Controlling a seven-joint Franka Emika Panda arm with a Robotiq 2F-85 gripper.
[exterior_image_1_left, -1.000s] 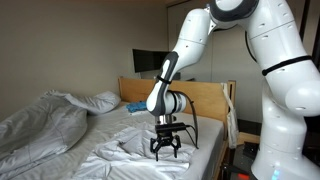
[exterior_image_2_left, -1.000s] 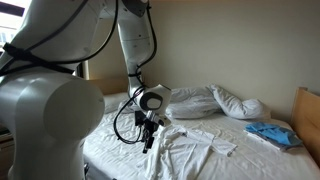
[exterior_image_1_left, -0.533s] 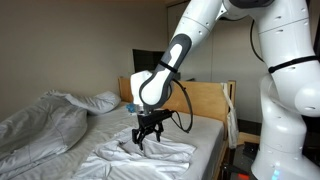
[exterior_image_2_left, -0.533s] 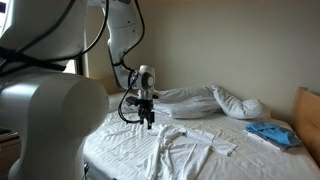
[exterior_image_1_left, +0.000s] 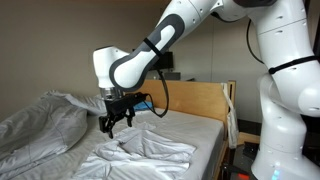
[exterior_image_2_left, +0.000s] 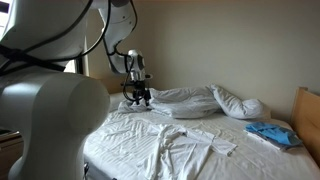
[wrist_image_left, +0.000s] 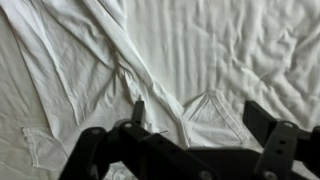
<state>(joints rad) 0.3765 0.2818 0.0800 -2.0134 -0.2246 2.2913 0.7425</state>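
The gripper (exterior_image_1_left: 115, 122) hangs in the air with its jaws spread wide. Nothing sits between them and they touch nothing. In the wrist view its two dark fingers (wrist_image_left: 137, 108) stand well apart at the lower edge, with only cloth in the gap.

Directly beneath the gripper lies a white garment (wrist_image_left: 85, 70), spread out flat and creased, with long folds running away from the fingers and a small triangular flap just below the gap. In both exterior views the garment (exterior_image_1_left: 150, 150) (exterior_image_2_left: 192, 140) lies below the gripper and reaches toward the foot of the bed, resting on the white bed sheet (exterior_image_2_left: 130, 150).

Beside the gripper, on the wall side, a crumpled white duvet (exterior_image_1_left: 40, 125) (exterior_image_2_left: 215, 100) is heaped near it but apart from it. Behind the gripper stands the wooden headboard (exterior_image_1_left: 195, 100). Well away from the gripper, close to the headboard, a blue cloth (exterior_image_2_left: 272, 134) lies on the sheet.
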